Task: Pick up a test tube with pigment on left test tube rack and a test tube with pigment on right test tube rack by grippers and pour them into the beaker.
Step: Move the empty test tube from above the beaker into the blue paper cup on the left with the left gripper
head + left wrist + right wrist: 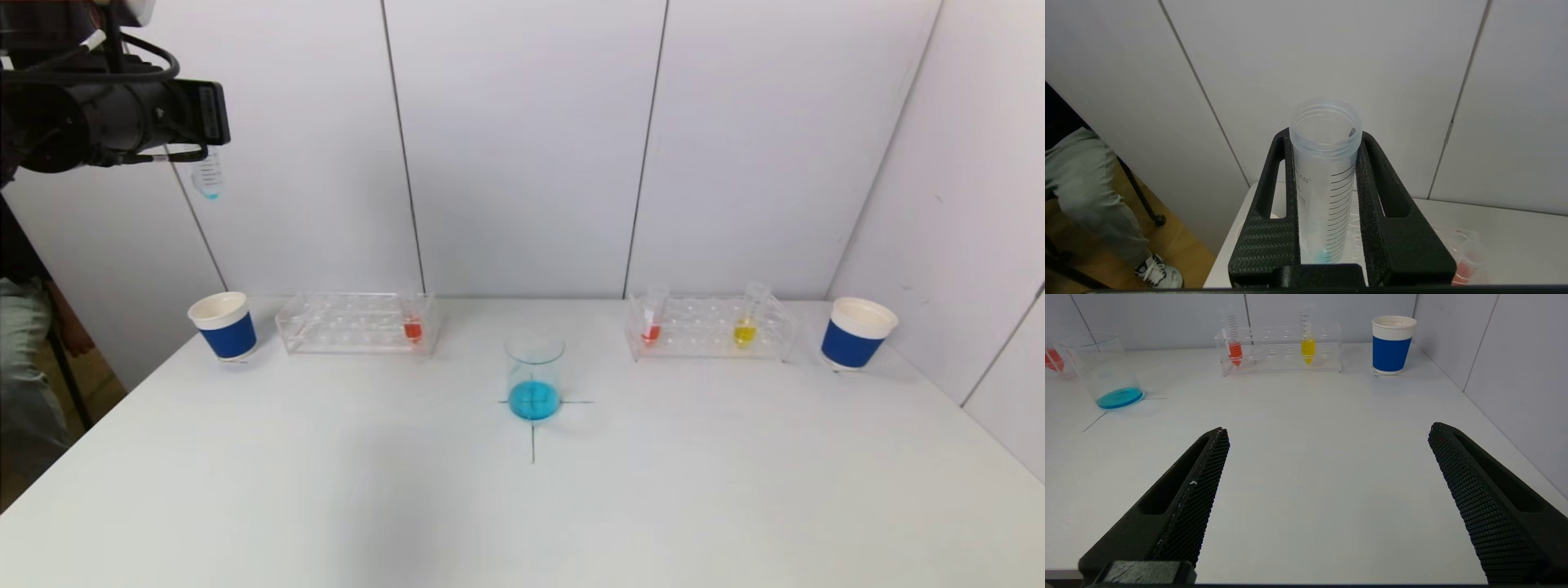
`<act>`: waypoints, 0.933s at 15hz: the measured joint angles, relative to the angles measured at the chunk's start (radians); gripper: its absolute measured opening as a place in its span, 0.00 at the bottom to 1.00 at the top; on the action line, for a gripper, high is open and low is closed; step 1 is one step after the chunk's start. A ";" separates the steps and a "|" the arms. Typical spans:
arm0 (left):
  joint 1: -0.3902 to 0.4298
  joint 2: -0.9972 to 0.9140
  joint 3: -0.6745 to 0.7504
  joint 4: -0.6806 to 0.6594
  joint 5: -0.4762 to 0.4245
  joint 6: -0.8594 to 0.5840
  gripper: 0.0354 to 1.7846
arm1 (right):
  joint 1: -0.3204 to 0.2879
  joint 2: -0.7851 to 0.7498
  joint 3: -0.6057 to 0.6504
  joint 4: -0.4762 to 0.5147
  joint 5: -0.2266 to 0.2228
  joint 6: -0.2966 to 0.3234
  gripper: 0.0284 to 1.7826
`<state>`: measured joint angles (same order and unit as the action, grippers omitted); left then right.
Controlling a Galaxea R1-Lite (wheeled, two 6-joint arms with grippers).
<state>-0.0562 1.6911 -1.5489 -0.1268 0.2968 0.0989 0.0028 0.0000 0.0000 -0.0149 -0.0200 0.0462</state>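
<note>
Left gripper [1327, 212] clamps a near-empty tube [1325, 179] high above the table's [522, 506] left edge, only a blue trace at its tip; the beaker [534, 377] at table centre holds blue liquid, so the left pour looks done. Right gripper [1327, 498] is spread wide and empty, low over the table. Right rack [709, 328] keeps its red and yellow tubes, so that pick and pour are left.

Black left arm [98, 114] with looped cables; black mesh-textured right end effector [1327, 498] fingers.
</note>
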 joint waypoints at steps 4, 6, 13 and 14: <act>0.101 0.046 0.009 -0.009 -0.013 -0.032 0.23 | 0.000 0.000 0.000 0.000 0.000 0.000 0.99; 0.143 0.077 0.010 -0.011 -0.023 -0.032 0.23 | 0.000 0.000 0.000 0.000 0.000 0.000 0.99; 0.239 0.226 0.009 -0.143 -0.066 -0.032 0.23 | 0.000 0.000 0.000 0.000 0.000 0.001 0.99; 0.246 0.248 0.009 -0.158 -0.067 -0.033 0.23 | 0.000 0.000 0.000 0.000 0.000 0.000 0.99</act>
<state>0.1894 1.9391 -1.5398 -0.2847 0.2302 0.0664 0.0028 0.0000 0.0000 -0.0149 -0.0200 0.0462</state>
